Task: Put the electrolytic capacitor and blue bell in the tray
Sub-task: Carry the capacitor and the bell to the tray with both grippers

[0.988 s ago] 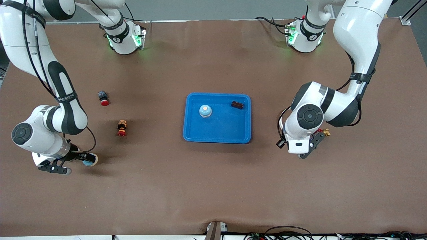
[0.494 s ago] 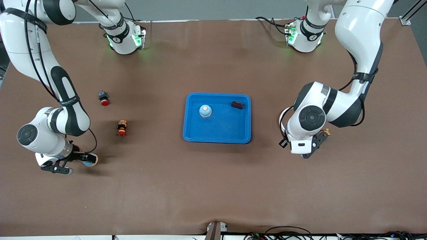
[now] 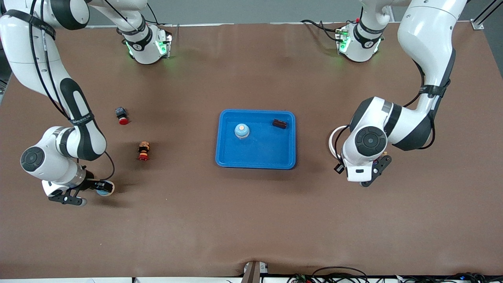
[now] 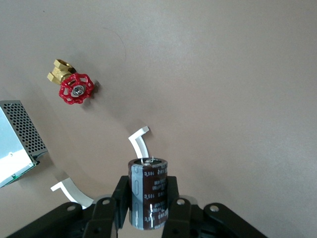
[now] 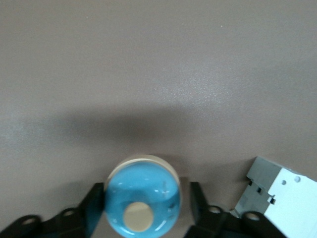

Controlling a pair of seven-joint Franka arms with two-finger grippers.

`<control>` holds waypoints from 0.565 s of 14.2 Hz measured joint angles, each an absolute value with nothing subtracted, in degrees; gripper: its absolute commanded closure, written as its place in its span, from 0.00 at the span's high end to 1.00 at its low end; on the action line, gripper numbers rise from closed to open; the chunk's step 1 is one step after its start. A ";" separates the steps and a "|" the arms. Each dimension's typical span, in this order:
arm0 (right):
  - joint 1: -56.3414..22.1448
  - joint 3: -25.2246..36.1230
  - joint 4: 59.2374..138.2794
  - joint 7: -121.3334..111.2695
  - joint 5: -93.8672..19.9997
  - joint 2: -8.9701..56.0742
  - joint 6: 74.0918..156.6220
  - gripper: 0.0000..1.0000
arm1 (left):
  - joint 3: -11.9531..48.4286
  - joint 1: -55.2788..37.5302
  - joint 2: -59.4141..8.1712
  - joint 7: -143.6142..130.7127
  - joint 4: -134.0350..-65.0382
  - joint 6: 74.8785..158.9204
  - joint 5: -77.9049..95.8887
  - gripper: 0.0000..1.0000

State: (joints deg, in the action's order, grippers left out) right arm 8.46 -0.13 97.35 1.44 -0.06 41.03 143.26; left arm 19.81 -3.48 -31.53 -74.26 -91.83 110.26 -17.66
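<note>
My left hand [image 4: 148, 218] is clamped on the capacitor [image 4: 147, 191], and my right hand [image 5: 143, 213] is closing on the blue bell [image 5: 142, 196] on the counter [image 3: 251, 220], both bound for the tray [image 3: 255, 159].

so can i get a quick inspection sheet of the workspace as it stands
surface: brown mat, no spills seen
job's things: tray holds one blue bell and one dark capacitor; second blue bell on the mat
clutter: two red push buttons, brass valve, perforated grey box
hands: left hand shut on an electrolytic capacitor; right hand at the second blue bell
also: white curved part by the left wrist
surroundings: nothing seen
</note>
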 measured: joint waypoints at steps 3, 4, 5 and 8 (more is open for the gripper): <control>8.46 -0.21 97.30 2.13 -0.06 41.03 143.21 0.00 | 19.81 -3.18 -31.48 -74.26 -91.71 110.13 -17.67 0.00; 8.44 -0.31 97.25 2.79 -0.06 41.02 143.05 0.00 | 19.81 -3.12 -31.48 -74.26 -91.69 110.13 -17.67 0.00; 8.32 -0.46 97.09 3.36 -0.06 41.00 142.27 0.00 | 19.81 -3.12 -31.48 -74.26 -91.67 110.13 -17.67 0.00; 6.62 -0.98 95.38 6.80 -0.06 39.63 135.12 0.00 | 19.88 -3.26 -31.49 -74.26 -91.54 110.15 -17.66 0.00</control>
